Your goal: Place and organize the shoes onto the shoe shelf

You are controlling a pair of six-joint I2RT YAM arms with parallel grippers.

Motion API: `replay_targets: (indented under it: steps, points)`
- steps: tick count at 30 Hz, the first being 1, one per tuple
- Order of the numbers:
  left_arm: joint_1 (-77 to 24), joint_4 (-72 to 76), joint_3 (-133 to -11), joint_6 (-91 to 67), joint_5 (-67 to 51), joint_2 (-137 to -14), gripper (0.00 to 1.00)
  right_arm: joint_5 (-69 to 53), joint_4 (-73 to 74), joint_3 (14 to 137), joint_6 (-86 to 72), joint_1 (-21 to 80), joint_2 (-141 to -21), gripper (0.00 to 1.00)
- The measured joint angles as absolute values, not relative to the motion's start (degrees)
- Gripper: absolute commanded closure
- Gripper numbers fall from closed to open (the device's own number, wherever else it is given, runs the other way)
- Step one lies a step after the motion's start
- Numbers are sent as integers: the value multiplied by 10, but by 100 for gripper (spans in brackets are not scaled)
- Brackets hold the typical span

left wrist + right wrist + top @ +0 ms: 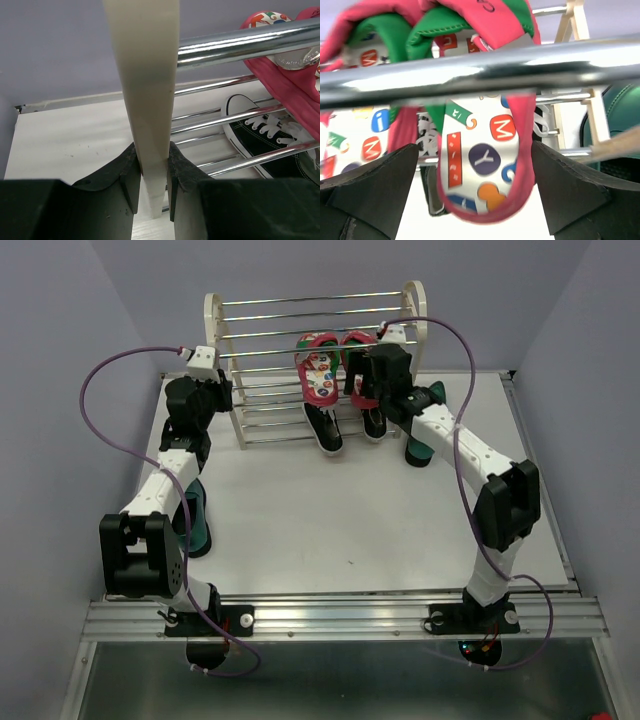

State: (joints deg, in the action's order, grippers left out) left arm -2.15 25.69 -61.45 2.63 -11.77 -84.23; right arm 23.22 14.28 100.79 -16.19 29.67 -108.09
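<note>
**Shelf clamped on the left, flip-flop framed by wide jaws on the right**

So the shoe shelf point(415, 295) is stood at the back of the tabletop point(330, 510). Its left side panel point(147, 100) is pinched between the fingers of the left end effector point(152, 170), narrow and tight on both faces.

The right end effector point(475, 175) is spread as wide as it goes, up by an upper rod. The right flip-flop point(480, 160) is seen between its fingers, with a gap on each side, so nothing is gripped there. The other flip-flop point(318, 365) is sat just beside it on the same upper rods.

2 black sneakers point(325, 428) are parked side by side on the low rods, right under the flip-flops.

1 green dress shoe point(420, 445) is found on the tabletop just beside the shelf's right panel, partly hidden by the right arm. The other green dress shoe point(195, 525) is well away from the shelf on the left, half covered by the left arm.
</note>
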Motion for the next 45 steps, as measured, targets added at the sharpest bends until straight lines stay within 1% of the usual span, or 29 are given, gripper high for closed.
replay_targets:
  steps: [5, 11, 13, 17, 21, 26, 28, 29, 32, 35, 36, 45]
  points:
    - [-22, 257, -611, 26, -118, -839, 67, 195, 123, 946, -161, 296, -997, 0]
    - [-22, 258, -597, 27, -119, -825, 66, 155, 119, 819, -170, 297, -840, 0]
    - [-22, 258, -592, 28, -120, -820, 63, 162, 116, 759, -183, 297, -780, 0]
    - [-22, 260, -578, 28, -125, -808, 62, 243, 134, 666, -228, 297, -705, 0]
    - [-22, 257, -573, 29, -125, -800, 61, 316, 180, 619, -279, 288, -707, 0]
    - [-22, 253, -565, 30, -119, -789, 59, 321, 213, 591, -319, 257, -751, 0]
    - [-22, 252, -562, 30, -115, -786, 42, 321, 216, 591, -325, 248, -778, 0]
    - [-22, 250, -562, 30, -114, -784, 37, 319, 216, 591, -330, 241, -797, 0]
    - [-22, 248, -561, 30, -113, -782, 13, 307, 215, 591, -342, 225, -836, 0]
    - [-22, 243, -561, 31, -114, -778, 2, 299, 208, 591, -343, 201, -874, 0]
    - [-22, 241, -561, 31, -116, -776, 1, 295, 200, 591, -341, 194, -887, 0]
    - [-22, 223, -558, 19, -150, -725, 1, 249, 117, 622, -300, 165, -1003, 0]
